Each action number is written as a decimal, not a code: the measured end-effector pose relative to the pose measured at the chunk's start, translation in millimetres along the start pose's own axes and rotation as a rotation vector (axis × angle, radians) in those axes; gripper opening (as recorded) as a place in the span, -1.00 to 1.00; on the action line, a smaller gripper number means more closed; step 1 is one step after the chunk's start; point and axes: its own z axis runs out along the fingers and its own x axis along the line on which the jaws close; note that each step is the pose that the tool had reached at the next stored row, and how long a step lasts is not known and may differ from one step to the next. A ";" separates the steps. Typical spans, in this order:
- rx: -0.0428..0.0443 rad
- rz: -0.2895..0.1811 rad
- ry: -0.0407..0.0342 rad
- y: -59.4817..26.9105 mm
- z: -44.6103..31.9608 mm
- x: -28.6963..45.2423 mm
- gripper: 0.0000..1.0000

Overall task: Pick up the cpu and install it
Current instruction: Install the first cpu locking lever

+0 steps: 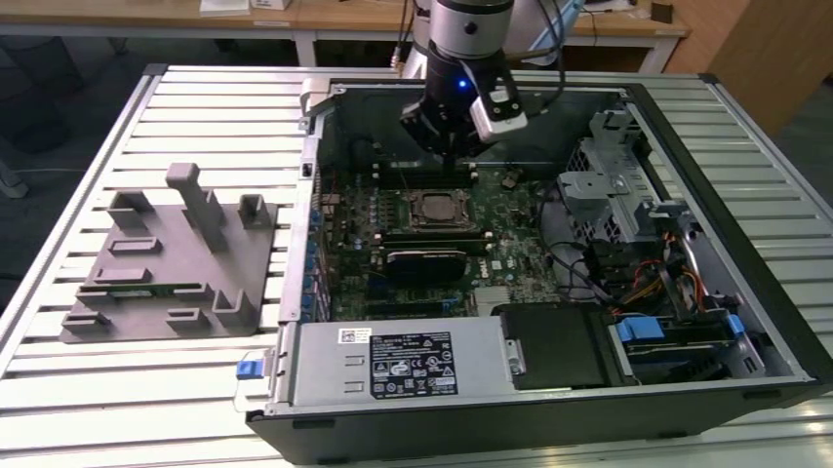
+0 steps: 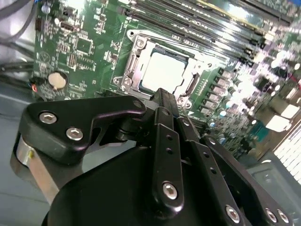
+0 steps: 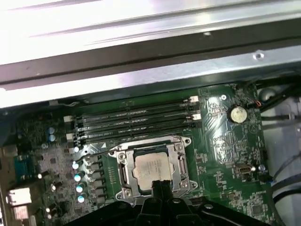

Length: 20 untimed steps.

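The cpu (image 1: pixel 436 206) is a small pale silver square lying flat inside the metal-framed socket (image 1: pixel 408 211) on the green motherboard (image 1: pixel 521 244) in the open computer case. It shows in both wrist views, cpu (image 2: pixel 163 71) and cpu (image 3: pixel 151 167), seated level in the socket frame (image 3: pixel 123 175). My black gripper (image 1: pixel 447 148) hangs above the board, just behind the socket toward the case's far wall. Its two fingers come together at the tip, gripper (image 2: pixel 162 95), gripper (image 3: pixel 160 184), shut with nothing between them and clear of the chip.
A large grey moulded tray (image 1: pixel 170 263) lies on the slatted table at the exterior view's left. Memory slots (image 3: pixel 136 120) run beside the socket. Drive cages and cables (image 1: pixel 625 224) crowd the case's right side, and a power supply (image 1: pixel 390 366) sits at its near end.
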 end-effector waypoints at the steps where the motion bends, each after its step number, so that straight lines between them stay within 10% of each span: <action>1: -0.0001 -0.018 0.0000 0.0 0.1 0.0 -0.79; 10: -0.0005 -0.169 0.0001 -0.1 1.1 0.4 -0.79; 20: -0.0018 -0.191 0.0003 -3.1 2.2 19.3 -0.79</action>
